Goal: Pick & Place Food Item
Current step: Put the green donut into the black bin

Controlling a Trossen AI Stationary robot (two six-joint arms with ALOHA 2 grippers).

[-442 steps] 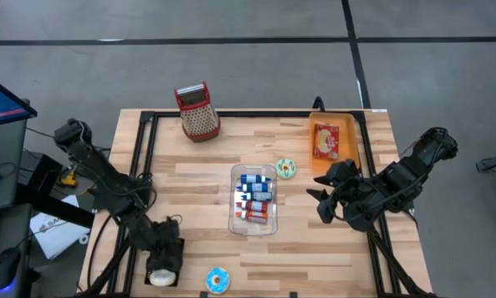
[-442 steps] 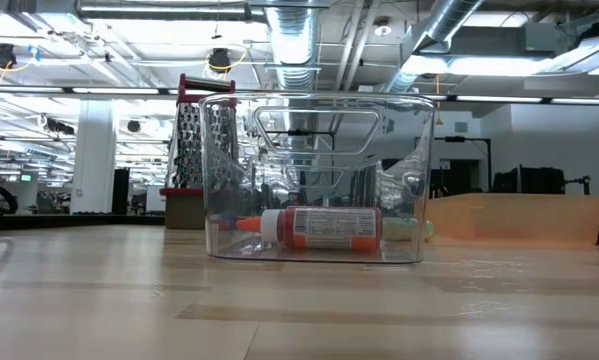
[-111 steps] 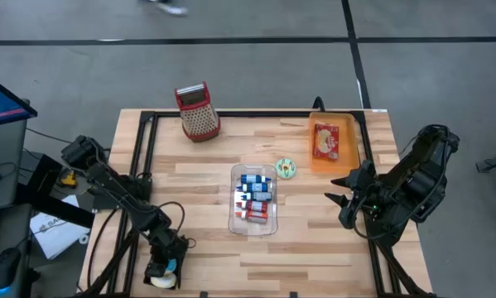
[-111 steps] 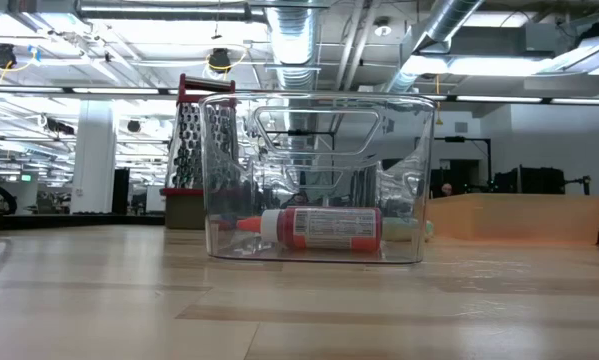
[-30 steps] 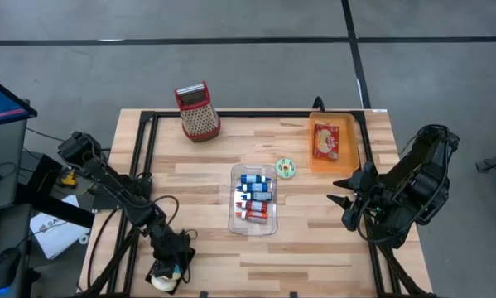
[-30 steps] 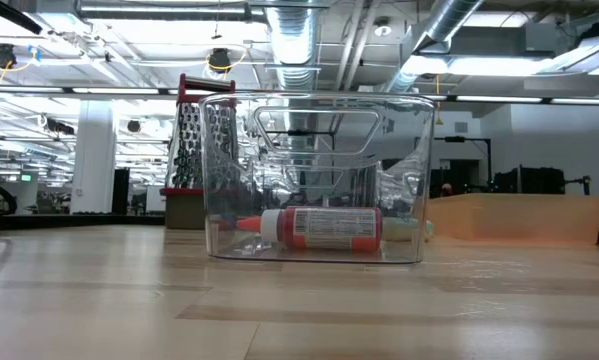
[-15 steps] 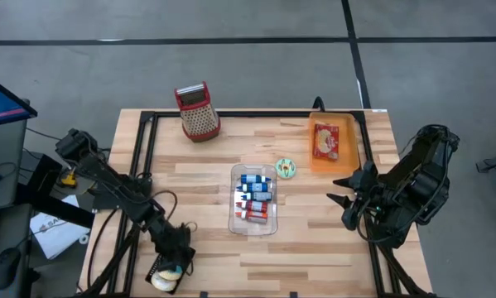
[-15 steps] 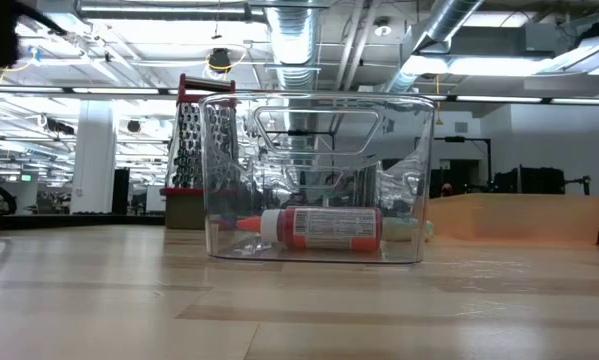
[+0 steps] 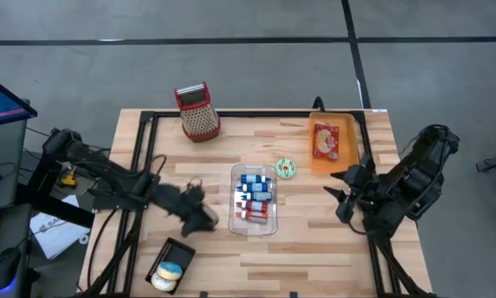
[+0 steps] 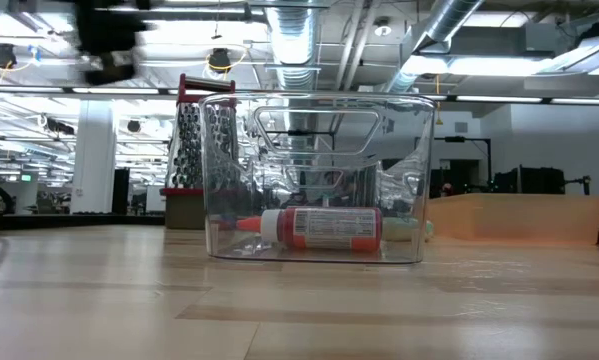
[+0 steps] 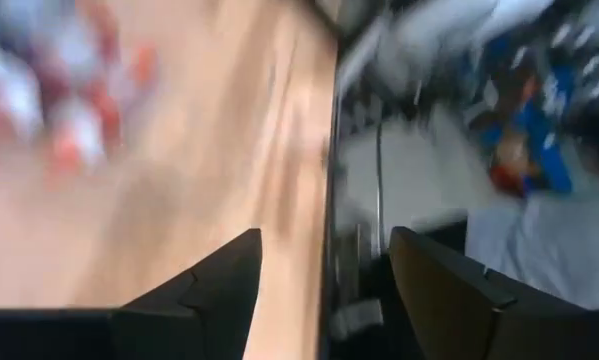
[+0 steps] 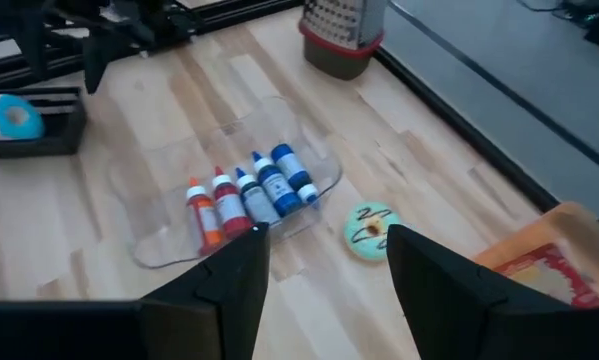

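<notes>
A black tray stands at the table's near left corner with a blue-iced donut and a pale donut lying in it. A green-iced donut lies flat on the table beside the clear bin of bottles. My left gripper is blurred in the air just left of the bin; its fingers stand open with nothing between them. My right gripper hovers open over the table's right side, near the orange tray.
A red-topped box grater stands at the far left. The orange tray holds a red packet. The bin holds several bottles. Bare wood lies between the bin and the table's near edge.
My left gripper has risen off the black tray and swung toward the table's middle, up to the clear bin's left side, tipping further from pointing straight down. The blue donut and the pale donut stay in the tray, uncovered now.
</notes>
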